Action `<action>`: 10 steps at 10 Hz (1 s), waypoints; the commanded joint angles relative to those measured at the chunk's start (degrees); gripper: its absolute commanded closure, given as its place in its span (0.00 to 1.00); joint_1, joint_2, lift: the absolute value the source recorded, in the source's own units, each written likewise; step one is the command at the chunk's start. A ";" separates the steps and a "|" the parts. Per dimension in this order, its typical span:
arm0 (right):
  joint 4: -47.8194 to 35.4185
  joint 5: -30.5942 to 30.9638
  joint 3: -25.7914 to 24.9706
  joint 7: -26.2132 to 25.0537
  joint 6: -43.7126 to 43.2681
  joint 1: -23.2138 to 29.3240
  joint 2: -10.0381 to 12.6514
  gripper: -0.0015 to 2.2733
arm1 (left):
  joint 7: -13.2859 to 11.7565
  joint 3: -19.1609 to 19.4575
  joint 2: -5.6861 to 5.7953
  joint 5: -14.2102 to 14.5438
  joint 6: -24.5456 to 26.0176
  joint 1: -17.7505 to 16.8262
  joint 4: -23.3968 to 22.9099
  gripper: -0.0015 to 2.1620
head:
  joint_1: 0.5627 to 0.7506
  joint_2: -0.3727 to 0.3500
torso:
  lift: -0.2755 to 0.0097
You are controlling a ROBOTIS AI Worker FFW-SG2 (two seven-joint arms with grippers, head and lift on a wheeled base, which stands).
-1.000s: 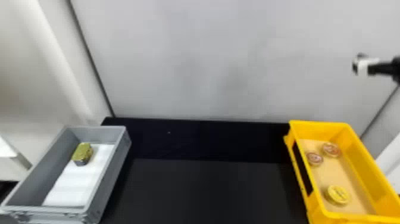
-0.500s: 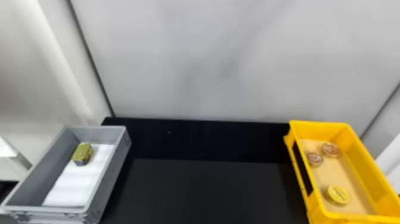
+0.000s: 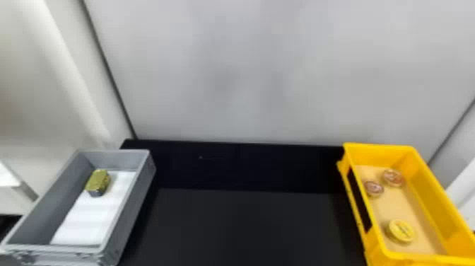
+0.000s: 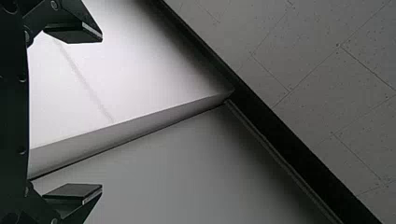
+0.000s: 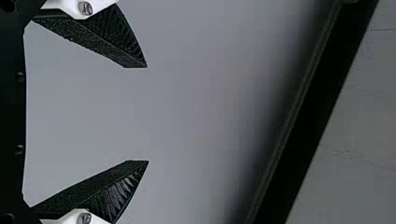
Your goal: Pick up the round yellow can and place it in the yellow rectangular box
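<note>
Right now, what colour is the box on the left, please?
Grey; the left box shows best in the head view.

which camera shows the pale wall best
The head view, as it takes in the broad pale wall behind the black table. The left wrist view shows what looks like a corner of it beside a dark strip; the right wrist view, a plain stretch behind the open right claw.

Lower left in the frame, we have a bin (image 3: 116, 151) holding a block (image 3: 98, 180); lower right, a box (image 3: 436, 198) with two tins (image 3: 393, 177) above a can (image 3: 401, 231); worktop (image 3: 247, 226) between.
</note>
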 commanded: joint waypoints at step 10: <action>-1.71 1.92 2.60 -1.48 3.66 -3.24 -2.44 0.04 | 0.00 0.28 -0.10 -0.01 -0.10 0.69 0.08 0.07 | 0.53 0.59 | 0.96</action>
